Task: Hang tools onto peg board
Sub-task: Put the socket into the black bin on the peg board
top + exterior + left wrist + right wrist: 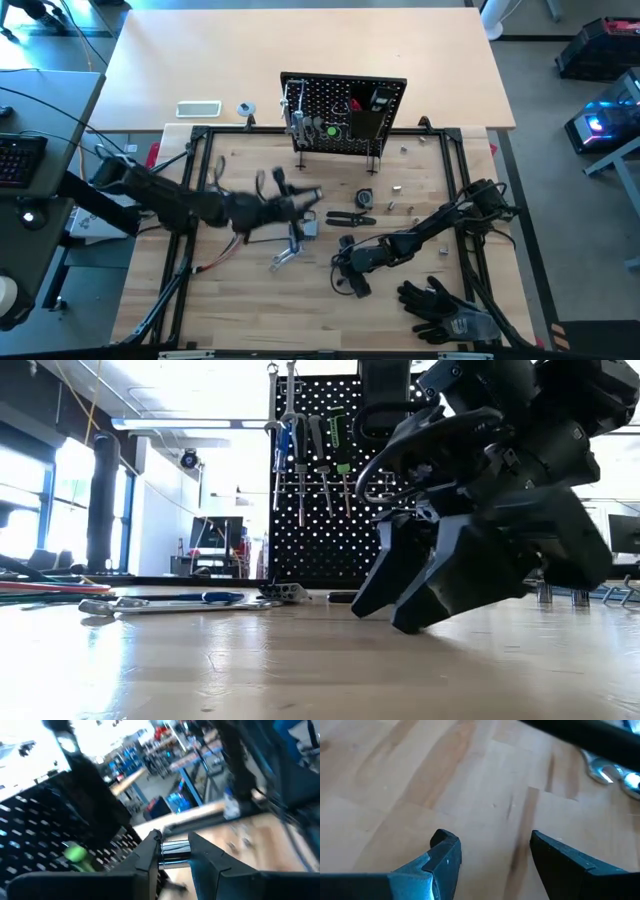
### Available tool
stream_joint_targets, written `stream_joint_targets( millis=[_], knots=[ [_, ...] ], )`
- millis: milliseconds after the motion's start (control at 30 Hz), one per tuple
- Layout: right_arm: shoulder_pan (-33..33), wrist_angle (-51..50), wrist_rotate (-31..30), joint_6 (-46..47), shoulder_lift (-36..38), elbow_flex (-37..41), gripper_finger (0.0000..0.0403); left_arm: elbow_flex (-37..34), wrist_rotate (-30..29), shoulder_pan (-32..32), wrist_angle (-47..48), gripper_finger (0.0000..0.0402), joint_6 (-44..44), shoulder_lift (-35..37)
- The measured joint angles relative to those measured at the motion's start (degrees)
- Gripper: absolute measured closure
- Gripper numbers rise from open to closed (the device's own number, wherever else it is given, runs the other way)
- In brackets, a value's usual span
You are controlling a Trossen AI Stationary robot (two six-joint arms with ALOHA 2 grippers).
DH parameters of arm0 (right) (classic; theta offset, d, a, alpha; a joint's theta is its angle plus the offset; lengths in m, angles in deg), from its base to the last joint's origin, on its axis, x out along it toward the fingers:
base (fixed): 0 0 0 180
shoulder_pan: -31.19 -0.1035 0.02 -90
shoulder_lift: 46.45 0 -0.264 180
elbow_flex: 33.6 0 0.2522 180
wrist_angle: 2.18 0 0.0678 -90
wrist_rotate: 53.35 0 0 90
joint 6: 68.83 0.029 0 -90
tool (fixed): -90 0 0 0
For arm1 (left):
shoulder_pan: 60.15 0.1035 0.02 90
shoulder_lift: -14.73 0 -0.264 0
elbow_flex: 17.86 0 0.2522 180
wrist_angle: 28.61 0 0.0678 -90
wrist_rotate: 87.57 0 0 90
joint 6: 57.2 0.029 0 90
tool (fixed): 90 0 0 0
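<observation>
The black peg board point(345, 105) stands upright at the table's far middle, with silver wrenches point(290, 420) and a green-handled driver point(341, 435) hanging on it. My left gripper point(312, 197) is in front of the board, shut on a short silver cylinder point(175, 854). My right gripper point(352, 282) is open and empty, its fingertips point(400, 615) low over the wood at the near middle. Black pliers point(350, 217) and a silver wrench point(286, 256) lie flat on the table between the two arms. My left gripper pinches a short shiny silver cylinder between its two fingers, which press on its ends. The cylinder runs level from finger to finger. Its ends are hidden by the fingers, and it is a whole small metal piece, not part of a longer tool.
Black gloves point(445, 308) lie at the near right. Small metal pieces point(395, 188) and a small black thing point(365, 197) lie in front of the board. More flat tools, one blue-handled point(205, 597), lie at the left in the low view. A black frame point(200, 140) rims the wooden work surface.
</observation>
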Motion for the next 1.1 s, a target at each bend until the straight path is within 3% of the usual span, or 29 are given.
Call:
stream_joint_targets(
  millis=[167, 467, 767, 1100],
  knots=[
    [0.9, 0.0, -1.1, 0.8, 0.0, 0.0, 0.0176, 0.7, 9.3, 7.4, -1.9, 0.0329, 2.3, 3.6],
    [3.1, 0.3, -1.5, 2.9, 0.0, 0.0, 0.0176, 13.4, 23.4, 17.4, 2.3, 0.0329, 5.9, 1.2],
    [4.0, 0.9, -1.3, 3.7, -0.1, 0.0, 0.0176, 28.3, 34.5, 26.2, 8.2, 0.0328, 4.0, -7.4],
    [4.0, 1.0, -0.8, 3.5, -0.1, 0.0, 0.0176, 42.1, 41.0, 32.9, 10.9, 0.0328, -2.2, -19.8]
  ],
)
